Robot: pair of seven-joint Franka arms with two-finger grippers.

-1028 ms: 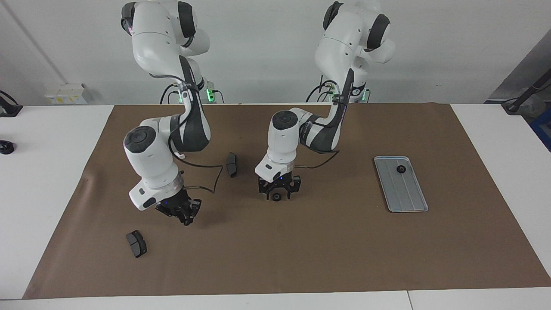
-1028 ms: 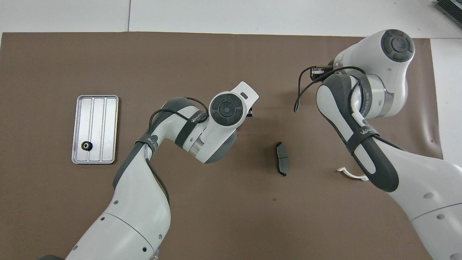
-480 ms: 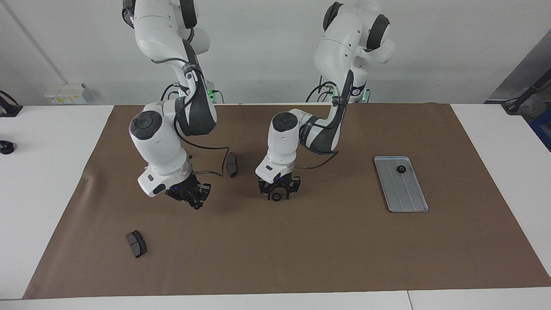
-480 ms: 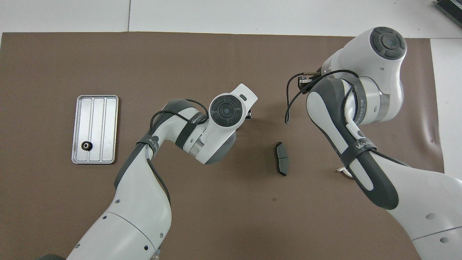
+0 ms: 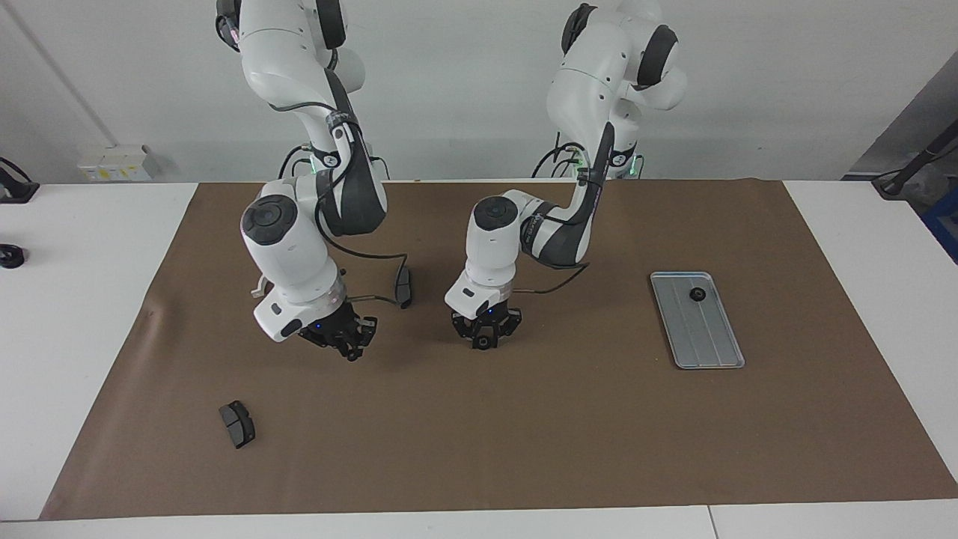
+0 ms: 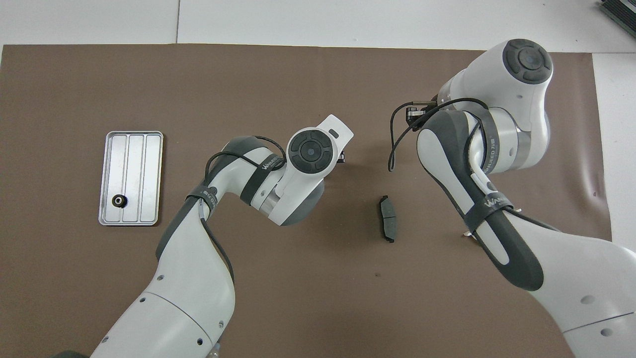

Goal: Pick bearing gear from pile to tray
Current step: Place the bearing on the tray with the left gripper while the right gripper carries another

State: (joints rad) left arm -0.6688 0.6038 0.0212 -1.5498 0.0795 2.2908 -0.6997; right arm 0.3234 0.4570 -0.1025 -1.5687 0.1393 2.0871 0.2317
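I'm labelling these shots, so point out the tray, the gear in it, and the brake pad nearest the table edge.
tray (image 5: 707, 340): facing view, bare ridged floor.
gear (image 5: 697, 294): facing view, its centre.
brake pad (image 5: 237, 424): facing view, middle of its top face.

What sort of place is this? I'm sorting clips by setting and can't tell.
Most likely a robotics lab or test bench, not a factory line. Two white robot arms stand at a white table covered with a brown mat, with only a few loose parts and a small metal tray laid out.
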